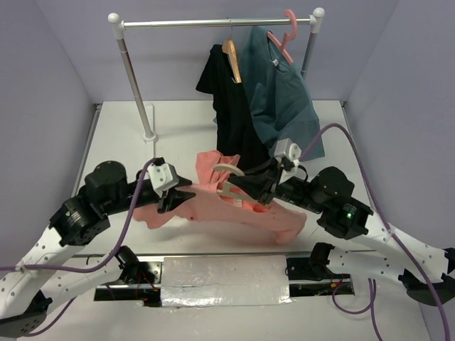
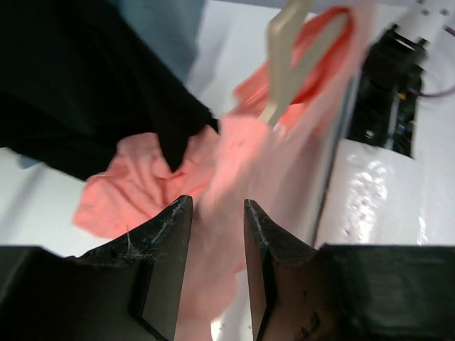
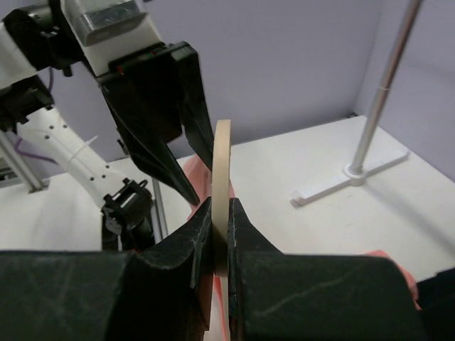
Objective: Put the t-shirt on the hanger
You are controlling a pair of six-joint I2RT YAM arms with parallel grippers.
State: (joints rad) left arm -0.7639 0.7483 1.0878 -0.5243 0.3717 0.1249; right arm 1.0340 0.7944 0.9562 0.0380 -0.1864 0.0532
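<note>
The salmon t-shirt hangs bunched between my two arms above the table, with the beige hanger at its collar. My right gripper is shut on the hanger, whose thin edge stands upright between the jaws. My left gripper is at the shirt's left end. In the left wrist view its jaws stand apart, with blurred pink t-shirt cloth in and beyond the gap and the hanger farther off. The left gripper's black fingers are just past the hanger in the right wrist view.
A clothes rack stands at the back, its foot on the white table. On it hang a black shirt on a brown wooden hanger and a teal shirt on a pink hanger. A silvery plate lies at the near edge.
</note>
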